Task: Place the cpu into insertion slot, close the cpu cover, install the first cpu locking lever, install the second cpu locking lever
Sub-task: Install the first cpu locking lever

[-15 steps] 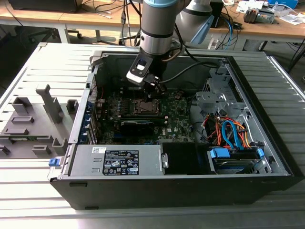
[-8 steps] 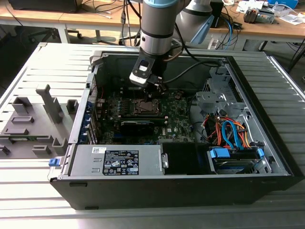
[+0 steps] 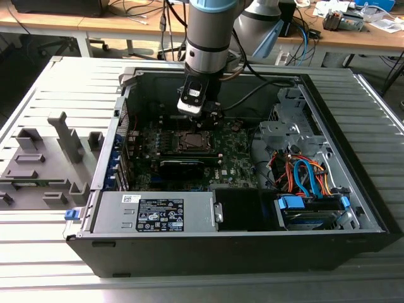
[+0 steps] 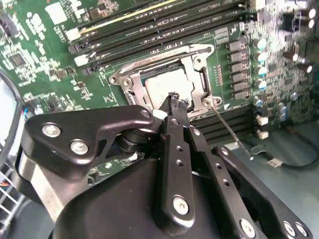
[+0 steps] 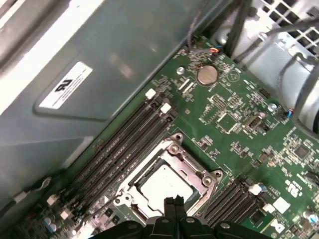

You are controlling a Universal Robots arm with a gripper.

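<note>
Looks like the cpu point(image 5: 162, 183) is already sitting in the insertion slot point(image 4: 172, 84) with the cpu cover point(image 5: 197, 172) down over it. The gripper point(image 4: 174, 99), fingers pinched together and holding nothing, hovers at the slot's 6 o'clock edge in the second wrist view. One locking lever point(image 4: 227, 127) looks unlatched, so I'd guess the levers are left.

A ribbed grey metal table point(image 3: 57, 88) fills the foreground in the exterior view. Behind it stands a long wooden workbench point(image 3: 126, 26) strewn with cables point(image 3: 167, 25) and small clutter, under even light.
</note>
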